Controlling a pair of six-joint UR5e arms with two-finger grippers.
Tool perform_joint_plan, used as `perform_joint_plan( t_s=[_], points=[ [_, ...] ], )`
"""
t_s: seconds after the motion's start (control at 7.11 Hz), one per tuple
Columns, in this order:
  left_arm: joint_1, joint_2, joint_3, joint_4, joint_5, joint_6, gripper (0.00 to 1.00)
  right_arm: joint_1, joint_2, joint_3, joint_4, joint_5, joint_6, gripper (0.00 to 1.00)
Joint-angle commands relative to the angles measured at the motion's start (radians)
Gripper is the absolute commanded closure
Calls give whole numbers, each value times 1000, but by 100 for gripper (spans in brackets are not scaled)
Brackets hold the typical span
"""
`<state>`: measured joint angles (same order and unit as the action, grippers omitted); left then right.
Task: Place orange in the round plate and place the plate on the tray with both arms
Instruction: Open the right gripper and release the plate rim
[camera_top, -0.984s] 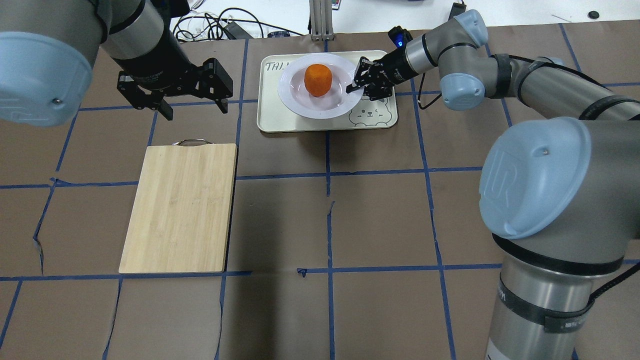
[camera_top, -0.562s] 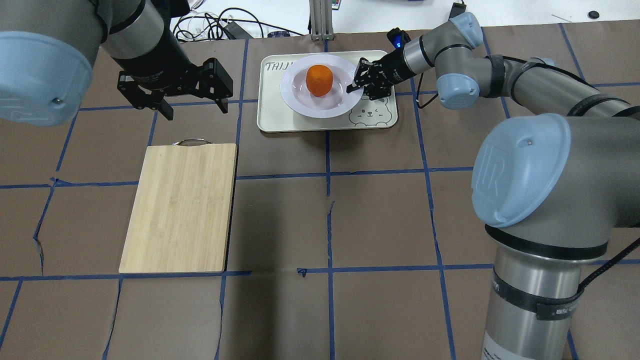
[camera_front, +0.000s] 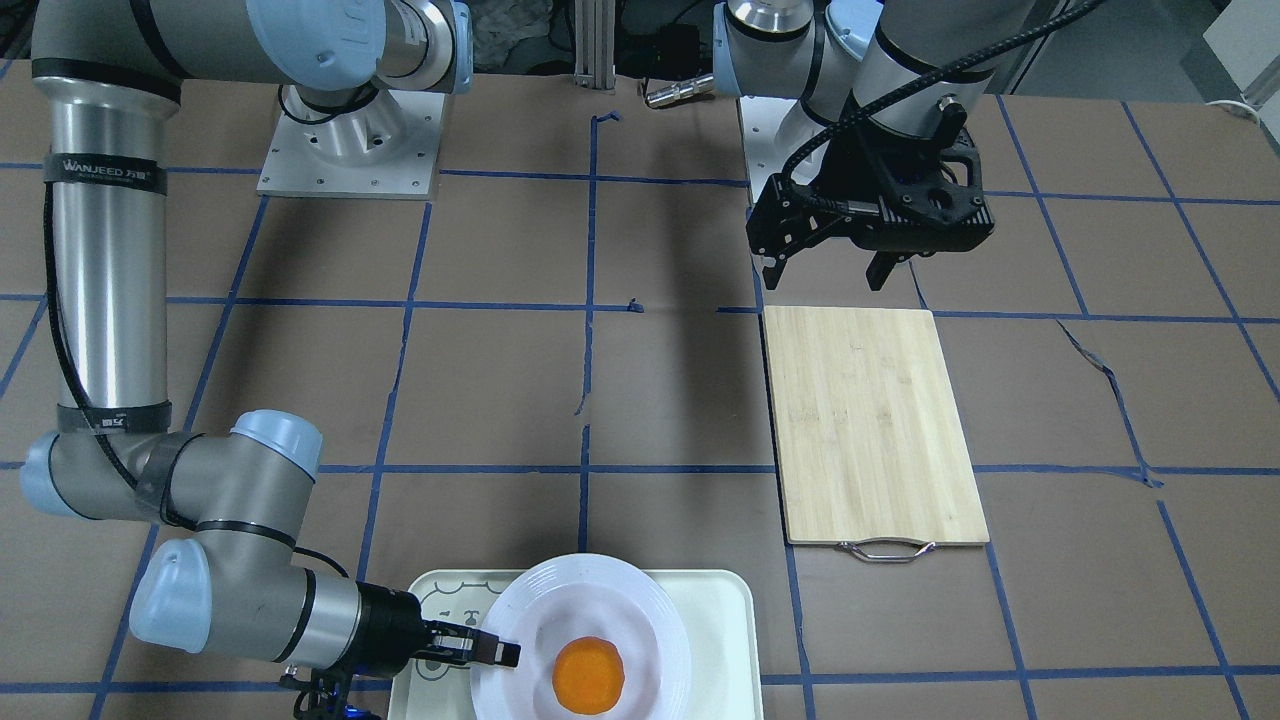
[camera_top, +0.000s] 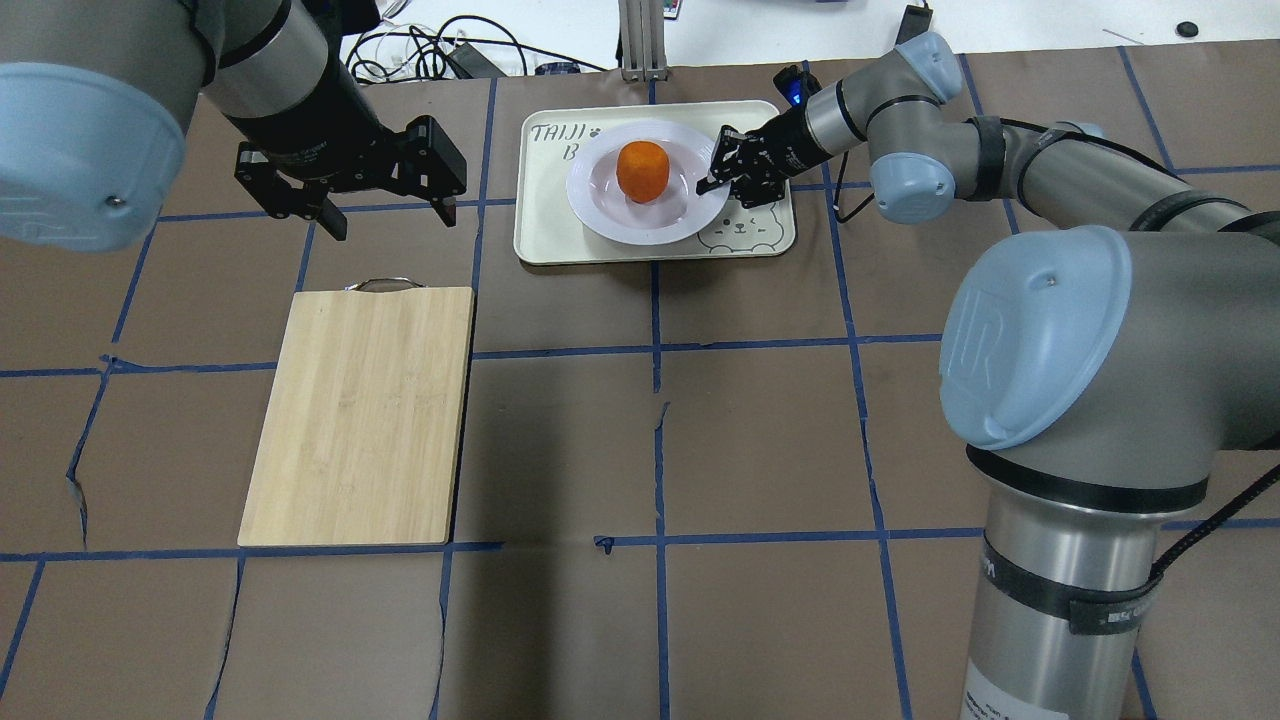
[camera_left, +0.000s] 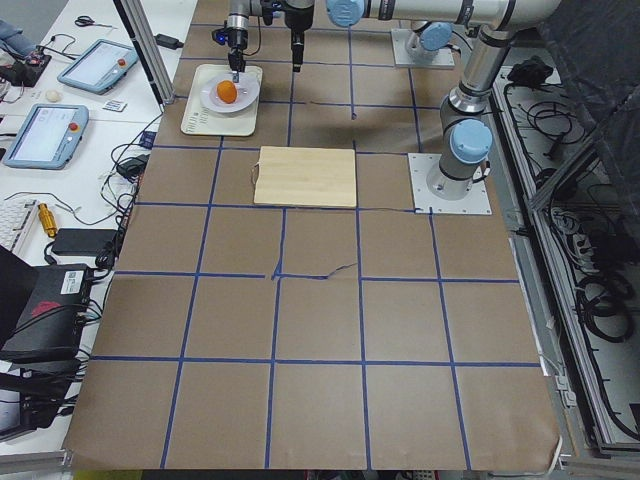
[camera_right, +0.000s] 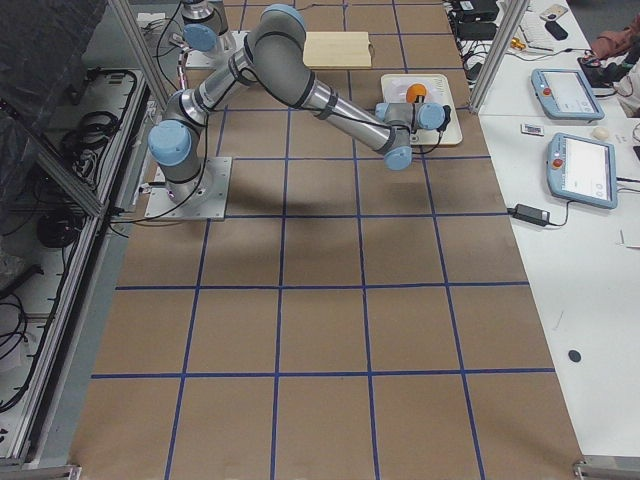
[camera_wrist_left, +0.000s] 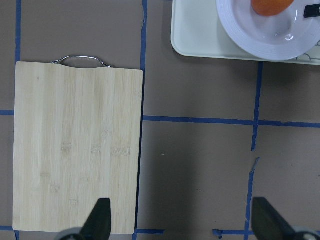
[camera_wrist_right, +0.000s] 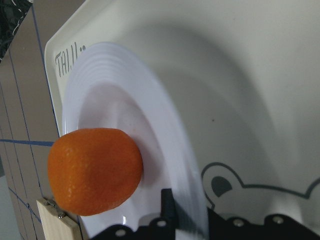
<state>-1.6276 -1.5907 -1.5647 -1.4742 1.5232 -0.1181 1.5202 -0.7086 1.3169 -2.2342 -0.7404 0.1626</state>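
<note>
The orange (camera_top: 641, 170) sits in the sunken centre of the round plate (camera_top: 612, 207). The plate is over the tray (camera_top: 560, 240), beside its bear face. My right gripper (camera_top: 712, 180) is shut on the plate's right rim, and one finger (camera_wrist_right: 167, 205) lies over the ribbed edge. In the right wrist view the plate (camera_wrist_right: 165, 125) casts a wide shadow on the tray (camera_wrist_right: 240, 90); I cannot tell if it rests flat. My left gripper (camera_top: 390, 215) hangs open and empty left of the tray. The front view shows the orange (camera_front: 588, 676), plate (camera_front: 570, 600) and right gripper (camera_front: 505, 655).
A bamboo cutting board (camera_top: 360, 415) with a metal handle lies on the left half of the table, below the left gripper (camera_wrist_left: 182, 220). Blue tape lines cross the brown table cover. Cables and tablets lie beyond the far edge.
The right gripper has carried the plate with the orange down toward the tray and slightly right; the plate looks smaller now. The left arm has not moved.
</note>
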Motion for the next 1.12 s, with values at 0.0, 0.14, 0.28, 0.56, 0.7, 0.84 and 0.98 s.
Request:
perform_joint_plan(
  t_s=[0.0,0.14,0.28,0.56,0.7,0.84,0.98],
  points=[
    [0,0,0,0,0,0,0,0,-8,2,-1,-37,0,10],
    [0,2,0,0,0,0,0,0,-11,-2,-2,-72,0,5],
    [0,0,0,0,0,0,0,0,-17,-7,-4,-100,-2,0],
    [0,0,0,0,0,0,0,0,-70,-1,-1,-183,0,0],
    [0,0,0,0,0,0,0,0,-93,1,1,-191,3,0],
    [0,0,0,0,0,0,0,0,-150,4,19,-254,8,0],
    [0,0,0,0,0,0,0,0,-207,16,107,-331,2,0]
  ],
)
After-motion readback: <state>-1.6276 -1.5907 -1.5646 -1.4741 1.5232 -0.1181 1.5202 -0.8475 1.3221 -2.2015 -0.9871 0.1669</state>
